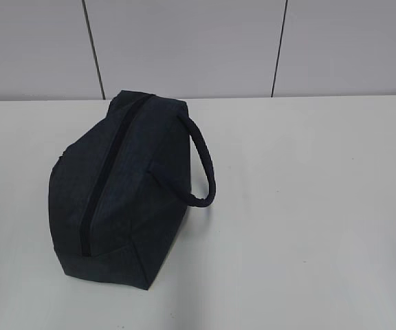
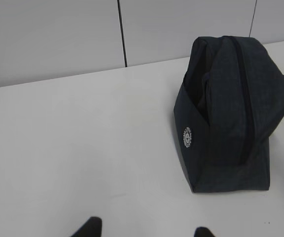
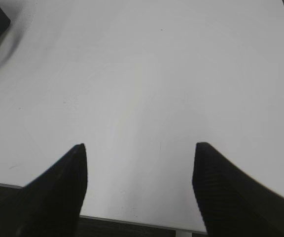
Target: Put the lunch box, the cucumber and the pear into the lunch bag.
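Zipped lunch bag (image 1: 115, 185) hides its contents; left fingers (image 2: 90, 228) mostly cropped

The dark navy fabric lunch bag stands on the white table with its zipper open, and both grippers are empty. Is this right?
Not quite: the dark navy fabric lunch bag stands on the white table with its zipper shut, as the exterior view shows. Both grippers, left and right, are empty.

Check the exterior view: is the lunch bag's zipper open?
No, the lunch bag sits on the table with its zipper closed along the top.
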Action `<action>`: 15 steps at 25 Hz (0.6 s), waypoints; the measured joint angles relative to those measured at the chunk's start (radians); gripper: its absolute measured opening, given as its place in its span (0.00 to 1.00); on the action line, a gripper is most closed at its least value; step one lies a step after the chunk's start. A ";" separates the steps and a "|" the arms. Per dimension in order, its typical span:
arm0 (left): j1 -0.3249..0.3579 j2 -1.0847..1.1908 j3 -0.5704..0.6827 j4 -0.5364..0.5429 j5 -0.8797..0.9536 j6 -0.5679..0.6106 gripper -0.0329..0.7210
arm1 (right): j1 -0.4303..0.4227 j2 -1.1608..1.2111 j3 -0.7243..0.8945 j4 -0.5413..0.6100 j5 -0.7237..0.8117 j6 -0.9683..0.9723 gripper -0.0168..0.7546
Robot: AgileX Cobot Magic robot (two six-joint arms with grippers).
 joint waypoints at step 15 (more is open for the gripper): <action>0.000 0.000 0.000 0.000 0.000 0.000 0.50 | 0.000 0.000 0.000 -0.001 0.000 0.000 0.69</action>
